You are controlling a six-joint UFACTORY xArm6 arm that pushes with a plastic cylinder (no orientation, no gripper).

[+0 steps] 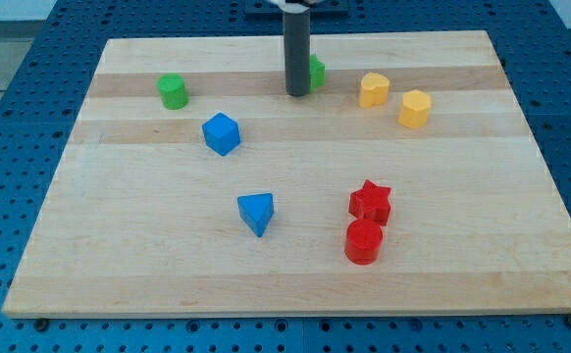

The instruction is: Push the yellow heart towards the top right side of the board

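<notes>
My tip [297, 93] is the blunt end of a smooth dark rod; it has no jaws and holds nothing, resting on the pale, grained wooden board [295, 275] near the view's top centre. Just behind it, partly hidden, sits a green block [317, 71] whose shape I cannot make out. The yellow heart [373, 89], glossy plastic with a notched top, lies to the view's right of my tip, apart from it. Just beside the heart is a faceted yellow block [414, 108]. A green cylinder [173, 91] stands at the view's left. A blue cube [221, 133], blue wedge [256, 213], red star [371, 201] and red cylinder [364, 240] lie lower; the star and red cylinder are touching.
</notes>
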